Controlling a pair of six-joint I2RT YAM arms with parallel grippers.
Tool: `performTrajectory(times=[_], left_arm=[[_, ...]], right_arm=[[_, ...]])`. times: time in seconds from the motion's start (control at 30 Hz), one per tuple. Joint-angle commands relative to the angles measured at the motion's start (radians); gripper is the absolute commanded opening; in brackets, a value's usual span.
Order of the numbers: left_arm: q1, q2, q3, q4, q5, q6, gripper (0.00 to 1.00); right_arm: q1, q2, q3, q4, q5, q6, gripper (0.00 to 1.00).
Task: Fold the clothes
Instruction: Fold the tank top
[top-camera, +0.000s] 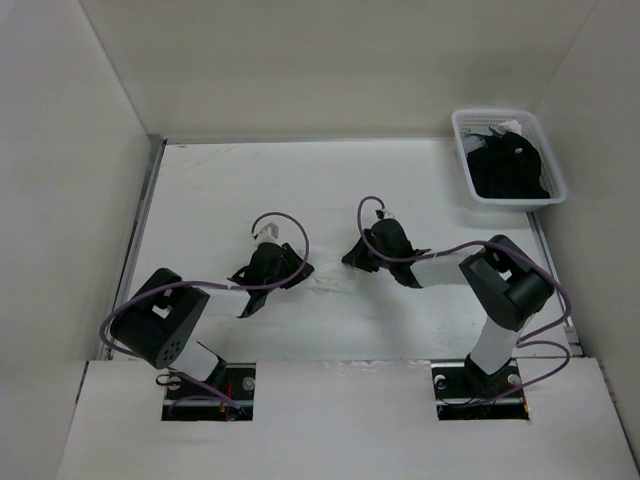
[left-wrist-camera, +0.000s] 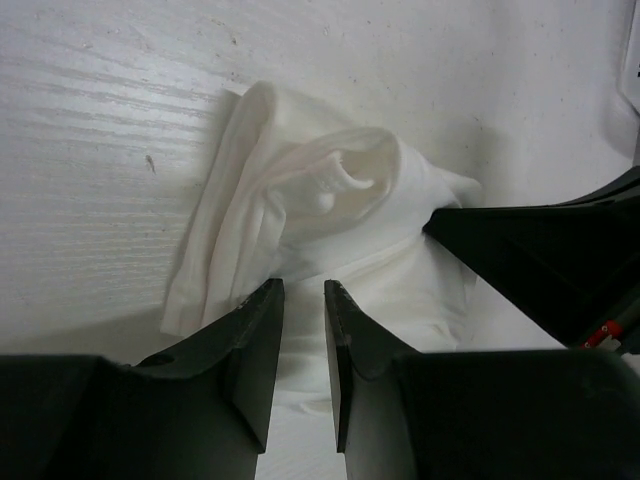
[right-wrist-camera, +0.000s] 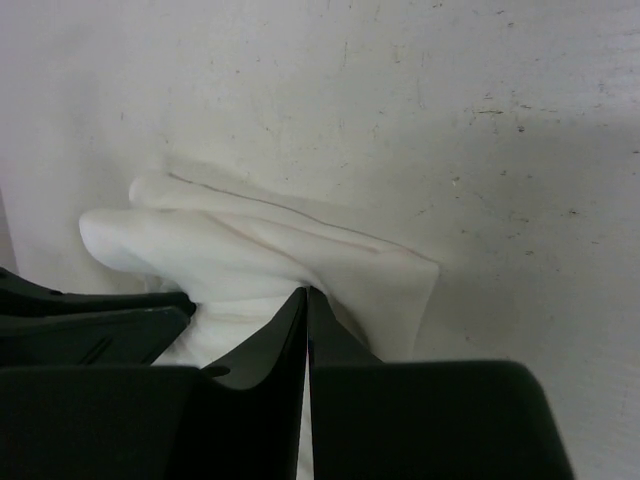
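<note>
1. The white table (top-camera: 220, 190) lies under both grippers and runs well beyond them to the back wall.
2. The left arm (top-camera: 170, 325) and right arm (top-camera: 505, 290) each reach inward, so the two grippers face one another near the middle. A purple cable (top-camera: 285, 222) loops above the left gripper's wrist.
3. The white mesh basket (top-camera: 462, 150) stands well apart from the right gripper, off to its right and farther back, in the table's far corner.
4. The black garments (top-camera: 510, 168) are piled inside that basket.
5. The white garment (left-wrist-camera: 300, 210) lies bunched and creased on the table, between the two grippers. In the top view it is a small pale heap (top-camera: 330, 287) in the gap between their tips. Its folds spread out ahead of the left gripper, and it runs as a rumpled band (right-wrist-camera: 260, 260) across the front of the right gripper.
6. The left gripper (left-wrist-camera: 303, 290) has its jaws a narrow gap apart, low over the near edge of the garment. Cloth shows in the gap, but I cannot tell whether it is pinched.
7. The right gripper (right-wrist-camera: 306, 295) is clenched, its fingers pressed together with only a thin line between them. The tips meet on the garment's near fold and nip the cloth there.
8. Beside the garment, a dark part of the other gripper shows at the edge of each wrist view.
</note>
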Motion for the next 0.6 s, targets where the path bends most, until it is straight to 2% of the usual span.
performTrajectory(times=[0.0,0.17,0.3,0.33,0.43,0.57], left_arm=[[0.013,-0.04,-0.061,-0.03,-0.005,0.001,0.23],[0.001,-0.253,-0.074,-0.096,0.001,-0.024,0.24],[-0.033,-0.352,0.015,-0.202,-0.013,-0.016,0.24],[-0.045,-0.349,0.04,-0.202,-0.011,-0.016,0.23],[-0.085,-0.271,0.119,-0.176,-0.002,-0.018,0.1],[-0.097,-0.116,0.19,-0.114,0.03,-0.018,0.01]], right_arm=[[-0.015,0.024,-0.003,0.066,0.022,0.024,0.06],[-0.024,-0.042,-0.015,0.062,0.07,0.004,0.06],[-0.01,-0.177,-0.041,0.044,0.048,-0.042,0.15],[0.002,-0.202,-0.049,0.029,0.042,-0.045,0.15],[0.03,-0.257,-0.092,0.018,0.036,-0.041,0.15],[0.068,-0.263,-0.138,0.042,0.033,-0.03,0.01]])
